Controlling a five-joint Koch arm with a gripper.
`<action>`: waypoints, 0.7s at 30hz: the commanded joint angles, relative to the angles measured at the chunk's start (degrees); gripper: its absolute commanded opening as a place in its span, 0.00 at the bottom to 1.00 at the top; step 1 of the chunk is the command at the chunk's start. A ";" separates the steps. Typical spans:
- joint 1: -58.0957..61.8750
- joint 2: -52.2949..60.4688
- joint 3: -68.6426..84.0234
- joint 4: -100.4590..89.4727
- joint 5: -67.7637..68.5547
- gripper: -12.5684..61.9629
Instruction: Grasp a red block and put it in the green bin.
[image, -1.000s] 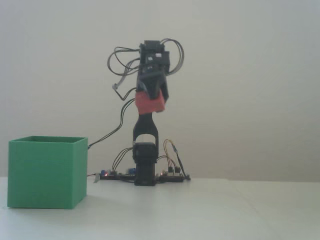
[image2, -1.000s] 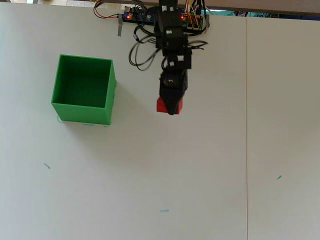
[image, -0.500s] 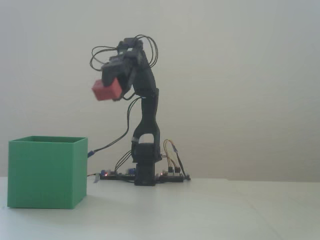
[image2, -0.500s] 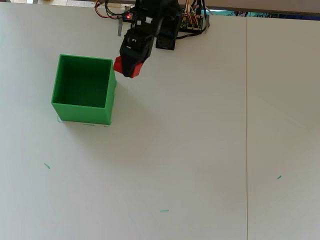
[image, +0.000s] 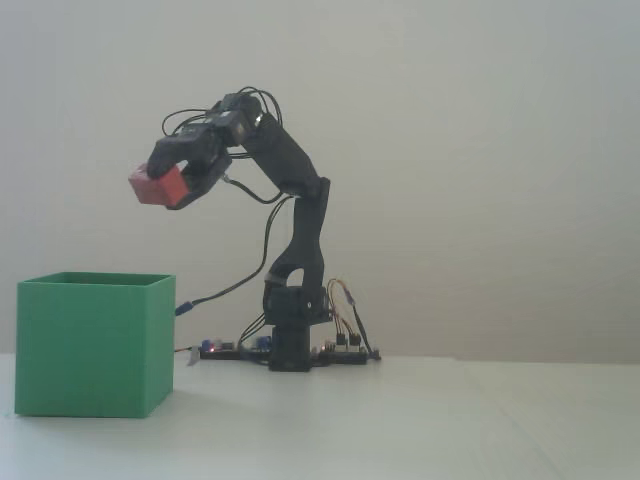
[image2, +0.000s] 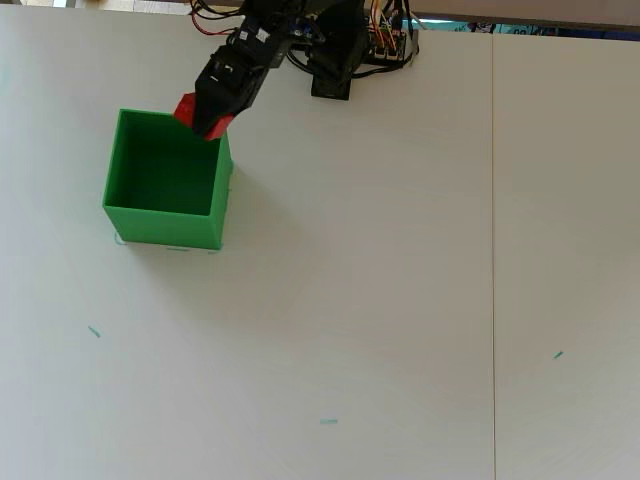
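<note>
Fingers (image: 150, 190) clamped on the red block (image: 157, 186), held high over the far right corner of the green bin (image2: 165, 226) in the overhead view.

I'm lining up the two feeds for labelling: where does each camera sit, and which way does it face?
Fixed view: low, near table height, facing the wall side-on; shows the whole arm from base up, its pincer holding the red block above the green bin.
Overhead view: above the table, looking straight down; arm base at the top edge, pincer over the bin's far right corner.
Shared: arm, red block, bin and white table.
</note>
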 joint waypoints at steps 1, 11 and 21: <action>2.02 2.11 0.97 -7.65 -1.14 0.22; 7.73 0.00 11.51 -26.72 -2.90 0.22; 10.28 -0.97 11.43 -30.41 -2.46 0.22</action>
